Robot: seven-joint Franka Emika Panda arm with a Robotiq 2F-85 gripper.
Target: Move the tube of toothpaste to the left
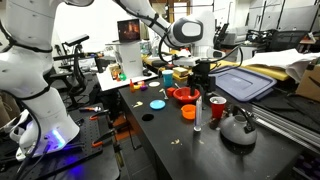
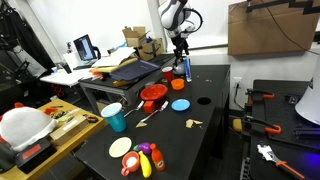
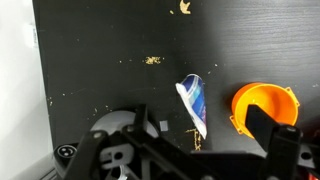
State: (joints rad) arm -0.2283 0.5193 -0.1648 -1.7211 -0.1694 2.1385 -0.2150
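Observation:
The toothpaste tube (image 1: 198,115) is slim and whitish and stands upright on the black table (image 1: 165,140), between a small orange cup (image 1: 188,112) and the red cup (image 1: 217,108). In the wrist view the tube (image 3: 194,105) shows white and blue from above, with the orange cup (image 3: 262,105) to its right. My gripper (image 1: 203,82) hangs above the tube, open and empty. Its dark fingers (image 3: 195,145) hang over the tube's top without touching it. It also shows in an exterior view (image 2: 181,52), over the tube (image 2: 186,68).
A steel kettle (image 1: 238,128) stands next to the red cup. A red bowl (image 1: 183,95) and a blue disc (image 1: 158,103) lie further back. A teal cup (image 2: 114,117) and toy food (image 2: 140,160) sit at the other end of the table.

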